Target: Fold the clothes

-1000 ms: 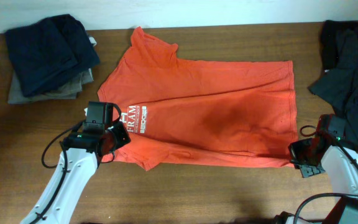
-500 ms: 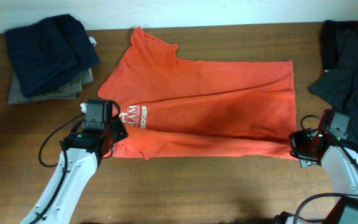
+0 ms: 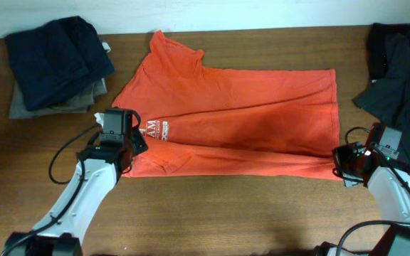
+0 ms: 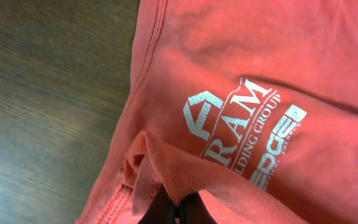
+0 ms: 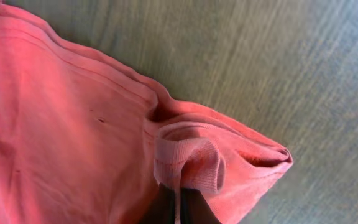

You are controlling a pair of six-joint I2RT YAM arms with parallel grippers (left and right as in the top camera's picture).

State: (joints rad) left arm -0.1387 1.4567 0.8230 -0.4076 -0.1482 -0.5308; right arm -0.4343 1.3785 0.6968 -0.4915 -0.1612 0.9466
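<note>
The bench [image 3: 212, 220] carries one red-orange T-shirt [image 3: 248, 114] spread sideways across its middle, neck end towards 9 o'clock and bottom hem towards 3 o'clock. A folded pile [image 3: 55, 60] of dark garments sits at 10 o'clock, which suggests part of the job is already done. A loose dark heap [image 3: 404, 71] at 2 to 3 o'clock looks unfolded and is probably waiting its turn.

On the T-shirt itself, the first lengthwise fold seems begun and not finished. The 6 o'clock long edge lies doubled over in a narrow band, while the far sleeve [image 3: 169, 50] at 11 o'clock is spread flat and the white lettering [image 3: 155, 131] shows on the chest. Bringing in the far side and the crosswise folds appear to be left.

The left tool [image 4: 176, 211] is closed tight on a raised ridge of cloth just below the lettering, at the 9 o'clock end of the near edge. The right tool [image 5: 179, 208] is pinched shut on the bunched hem corner at 3 o'clock, with bare wood beside it.
</note>
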